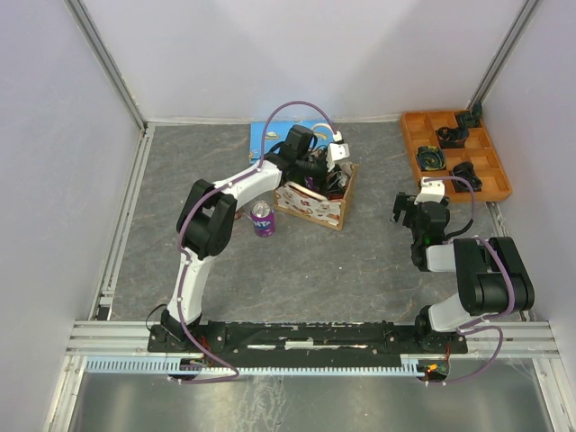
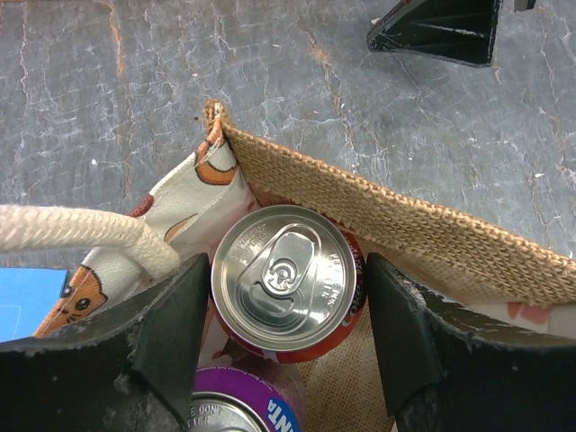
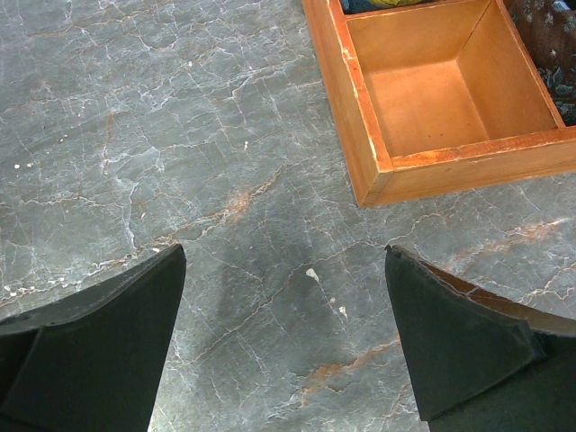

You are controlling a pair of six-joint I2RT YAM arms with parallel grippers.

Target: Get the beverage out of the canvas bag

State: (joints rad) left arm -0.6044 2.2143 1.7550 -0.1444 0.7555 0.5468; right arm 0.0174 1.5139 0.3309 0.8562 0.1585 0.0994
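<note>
The canvas bag (image 1: 315, 205) stands at mid-table; in the left wrist view its woven beige wall (image 2: 405, 225) and a cream handle (image 2: 81, 229) show. Inside stands a red can (image 2: 283, 274) with a silver top, and beside it a purple can (image 2: 238, 405). My left gripper (image 1: 319, 166) reaches down into the bag. In the wrist view the left gripper (image 2: 288, 306) has its jaws against both sides of the red can. My right gripper (image 1: 409, 211) is open and empty; in its own view the right gripper (image 3: 286, 333) hovers over bare table.
Another purple can (image 1: 263, 219) stands on the table just left of the bag. A flat blue rectangle (image 1: 270, 137) lies behind the bag. An orange compartment tray (image 1: 454, 153) with dark items sits at the back right, its near corner (image 3: 432, 90) by my right gripper.
</note>
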